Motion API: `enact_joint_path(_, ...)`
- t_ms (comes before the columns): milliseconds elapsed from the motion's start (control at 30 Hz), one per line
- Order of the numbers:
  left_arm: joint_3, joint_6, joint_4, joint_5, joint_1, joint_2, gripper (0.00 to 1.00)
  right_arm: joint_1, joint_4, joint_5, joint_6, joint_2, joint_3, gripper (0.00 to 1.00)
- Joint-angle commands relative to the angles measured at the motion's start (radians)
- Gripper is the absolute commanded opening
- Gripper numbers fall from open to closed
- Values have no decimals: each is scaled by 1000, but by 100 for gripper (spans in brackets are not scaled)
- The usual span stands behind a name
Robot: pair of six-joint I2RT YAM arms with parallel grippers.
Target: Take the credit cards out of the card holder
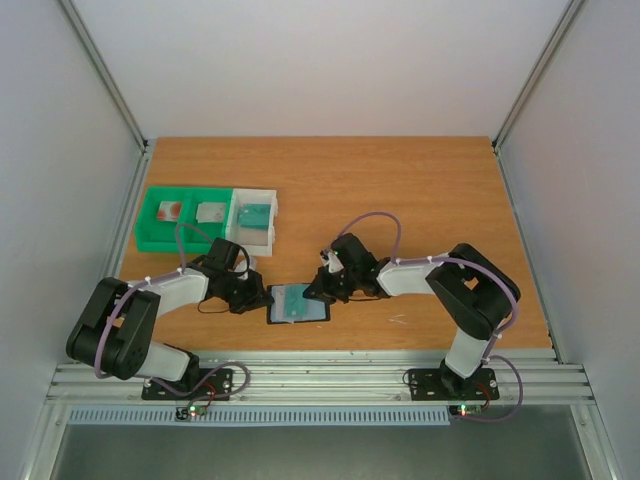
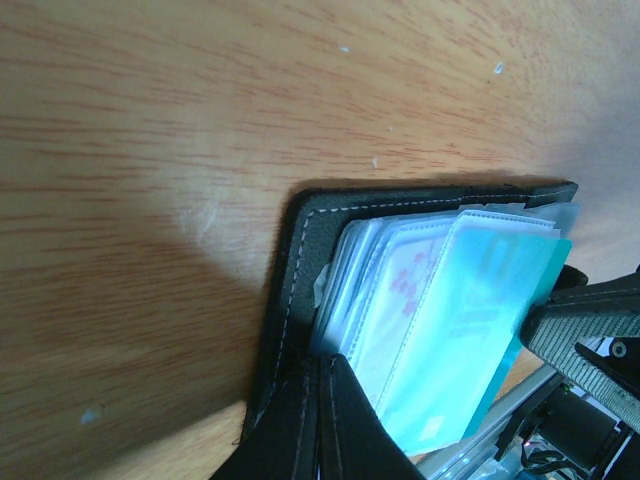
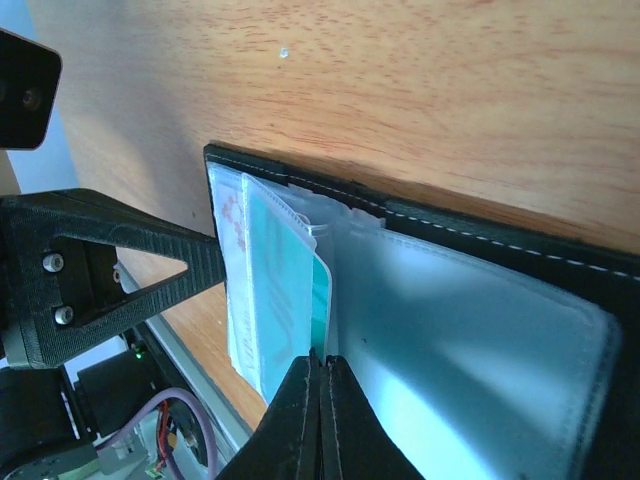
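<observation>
Nearest us, we are seeing one black card holder (image 1: 298,304) lying open on the desk (image 1: 420,180) close to its front edge, between the two grippers. The left gripper (image 2: 320,365) is closed on the holder's black cover at its left edge. The right gripper (image 3: 320,358) is closed on the edge of one teal card (image 3: 322,290) sticking out of the clear pockets. One pale card (image 2: 405,285) with red marks is sitting in a neighbouring pocket. Farther back on the left, we are counting one green tray (image 1: 150,238) with two compartments, touching one white tray (image 1: 272,200). Each of the three compartments is holding one card.
</observation>
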Motion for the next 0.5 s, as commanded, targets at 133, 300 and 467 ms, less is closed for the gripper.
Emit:
enact_joint_path(133, -20, 17, 18, -56, -7, 31, 2, -33, -33, -35, -43, -37, -15, 1)
enact_joint_path(300, -16, 24, 9, -56, -6, 30, 1, -54, -55, -41, -52, -56, -25, 1)
enact_joint_path(467, -13, 27, 6, -49, -7, 28, 2, -62, -106, -20, -62, -102, -28, 1)
